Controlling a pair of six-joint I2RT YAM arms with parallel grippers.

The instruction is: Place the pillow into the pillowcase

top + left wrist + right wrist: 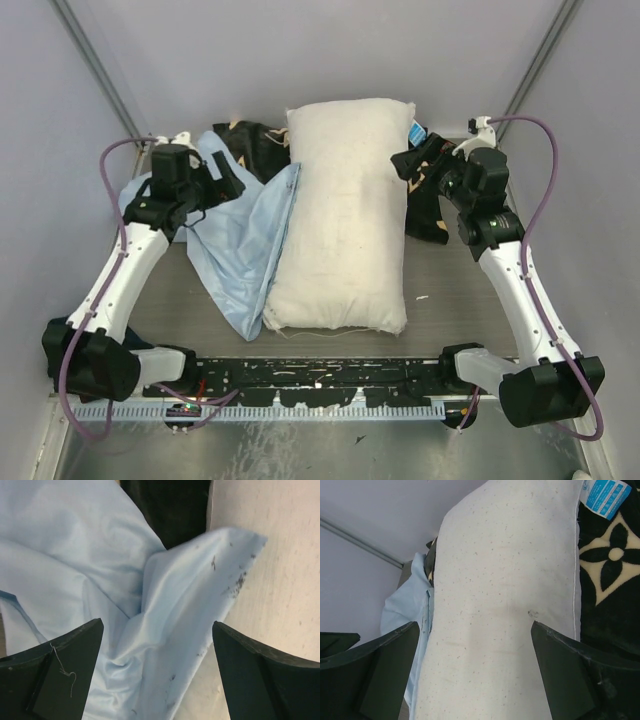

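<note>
Pillow [343, 215] outside crumpled pillowcase [240, 240], edges overlapping.

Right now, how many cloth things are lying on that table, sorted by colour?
Cream-white: 1, the pillow
Light blue: 1, the pillowcase
Black with tan flowers: 1, the black cloth, apparently one piece showing on both sides of the pillow
Total: 3

The plump cream pillow [345, 215] lies flat, uncovered, just left of the right claw [403, 163]. The crumpled blue pillowcase [240, 240] lies under the left claw [238, 185], touching the pillow.
</note>
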